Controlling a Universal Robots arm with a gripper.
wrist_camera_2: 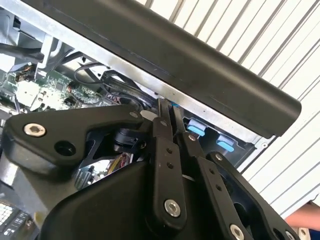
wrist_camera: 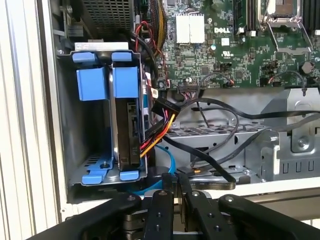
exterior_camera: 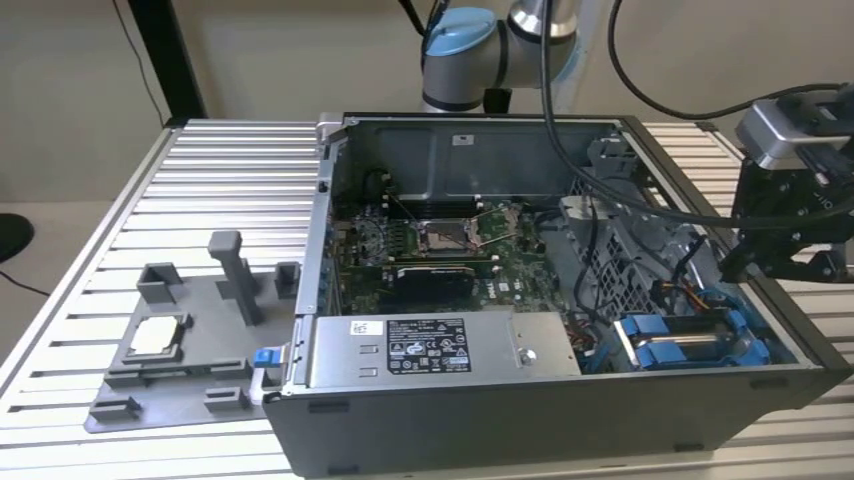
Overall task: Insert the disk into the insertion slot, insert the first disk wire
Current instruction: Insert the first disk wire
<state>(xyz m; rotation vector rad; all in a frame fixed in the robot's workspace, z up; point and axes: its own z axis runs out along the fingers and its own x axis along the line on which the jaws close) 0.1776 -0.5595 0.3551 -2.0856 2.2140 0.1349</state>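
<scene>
End effector (wrist_camera: 175, 192) fingers pressed together, empty; disk (wrist_camera: 131, 125) seated in slot (wrist_camera: 90, 165) just ahead. Loose wires (wrist_camera: 160, 120) risk being snagged.

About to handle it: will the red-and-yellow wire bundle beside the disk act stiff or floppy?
Probably floppy: the wire bundle sags in a loose curve beside the disk. Thin strands suggest little weight. The black connector nearby looks rigid.

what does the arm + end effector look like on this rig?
Silver-grey arm with a light blue joint cap and thick black cables running alongside. The end effector is matte black: flat linkage bars joined by silver hex screws, with two narrow black fingers. A grey camera box sits above it.
</scene>
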